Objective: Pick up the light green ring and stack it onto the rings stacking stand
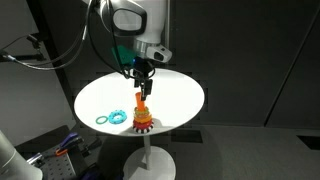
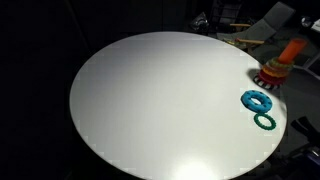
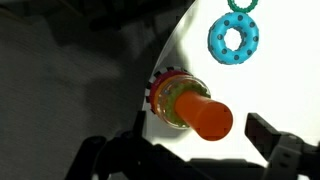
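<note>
The rings stacking stand (image 1: 143,117) is at the table's near edge, an orange peg (image 3: 206,116) on a black and white scalloped base (image 3: 157,88). The light green ring (image 3: 173,96) lies partway up the peg, well below its top. My gripper (image 1: 143,72) hangs straight above the peg, open and holding nothing. In the wrist view the gripper (image 3: 195,150) has its dark fingers (image 3: 277,141) on either side of the peg top, apart from it. In an exterior view the stand (image 2: 281,62) is at the far right rim; the gripper does not show there.
A cyan-blue ring (image 3: 234,40) and a thinner teal ring (image 3: 241,5) lie flat beside the stand, also seen as the cyan-blue ring (image 2: 257,100) and teal ring (image 2: 265,121). The round white table (image 2: 150,100) drops off just past the stand. Dark cluttered surroundings lie below.
</note>
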